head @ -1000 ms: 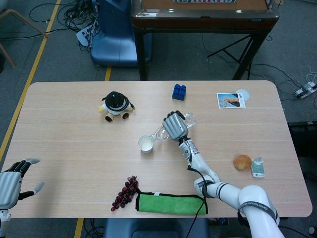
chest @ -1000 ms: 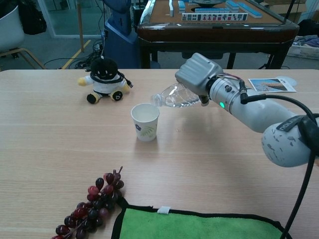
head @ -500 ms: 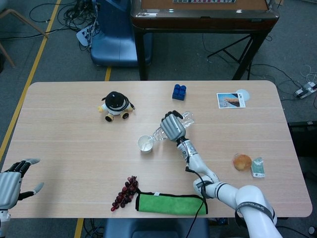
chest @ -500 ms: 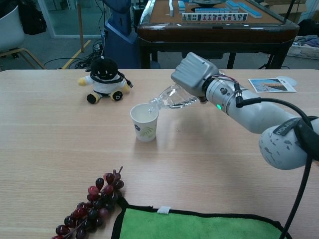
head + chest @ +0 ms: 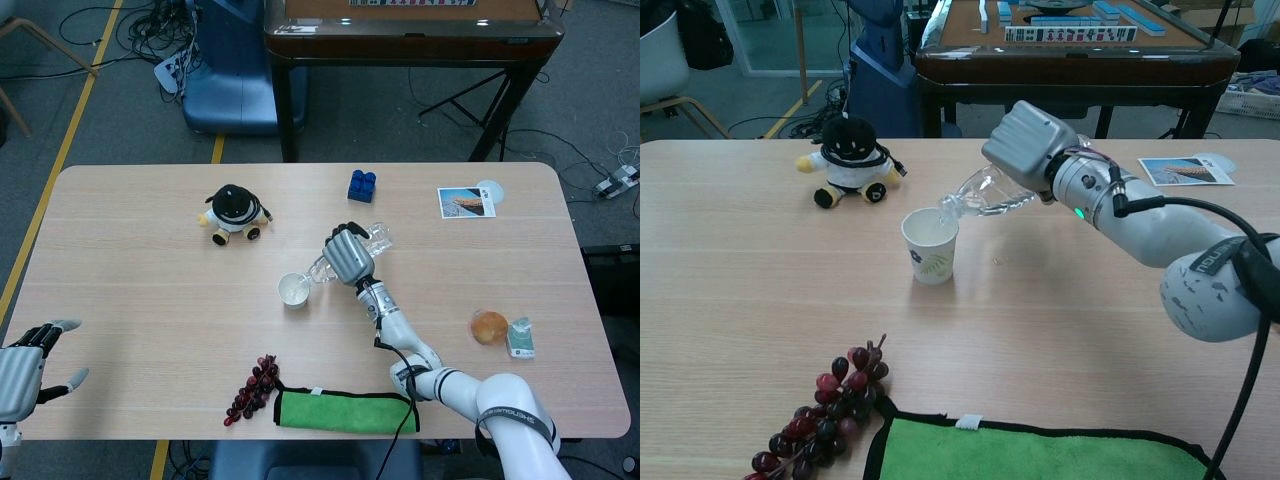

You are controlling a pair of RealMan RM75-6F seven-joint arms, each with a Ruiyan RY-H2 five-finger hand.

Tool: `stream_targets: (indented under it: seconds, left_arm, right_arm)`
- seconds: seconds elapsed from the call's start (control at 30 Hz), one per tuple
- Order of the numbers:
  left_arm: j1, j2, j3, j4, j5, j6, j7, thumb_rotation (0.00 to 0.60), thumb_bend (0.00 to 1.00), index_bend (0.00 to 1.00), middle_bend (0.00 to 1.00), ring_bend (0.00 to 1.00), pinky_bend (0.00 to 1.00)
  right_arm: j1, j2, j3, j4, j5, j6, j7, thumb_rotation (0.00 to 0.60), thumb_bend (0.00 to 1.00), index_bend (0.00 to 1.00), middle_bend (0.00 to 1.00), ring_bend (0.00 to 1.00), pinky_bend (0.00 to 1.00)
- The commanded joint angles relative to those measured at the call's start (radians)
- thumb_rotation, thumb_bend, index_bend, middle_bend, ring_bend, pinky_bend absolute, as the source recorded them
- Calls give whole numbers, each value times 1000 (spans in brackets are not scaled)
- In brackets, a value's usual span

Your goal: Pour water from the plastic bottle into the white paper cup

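My right hand (image 5: 347,256) (image 5: 1033,148) grips a clear plastic bottle (image 5: 985,193) (image 5: 378,235), tipped over with its neck pointing down and left. The bottle's mouth hangs just over the rim of the white paper cup (image 5: 930,245) (image 5: 293,291), which stands upright on the table and bears a leaf print. The hand hides most of the bottle's body. My left hand (image 5: 22,375) rests off the near left corner of the table in the head view, fingers apart, holding nothing.
A black-and-white plush toy (image 5: 849,160) sits behind and left of the cup. Dark grapes (image 5: 818,415) and a green cloth (image 5: 1040,453) lie near the front edge. A blue block (image 5: 362,186), a photo card (image 5: 466,202) and a round bread bun lie further right.
The right hand has tipped the bottle further down and shifted it slightly left, bringing its mouth from beside the cup to over the rim. The left hand has not moved.
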Motion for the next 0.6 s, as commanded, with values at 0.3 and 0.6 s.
stream_targets:
  seconds: [0.3, 0.6]
  left_arm:
    - [-1, -2, 2, 3, 3, -2, 3, 600, 152, 280, 304, 337, 597]
    - [-2, -3, 3, 3, 3, -5, 4, 600, 152, 280, 304, 336, 597]
  right_arm:
    - [-1, 11, 6, -26, 14, 9, -49, 600, 108, 694, 701, 573, 636]
    - [4, 23, 15, -64, 35, 17, -114, 600, 108, 694, 701, 573, 636]
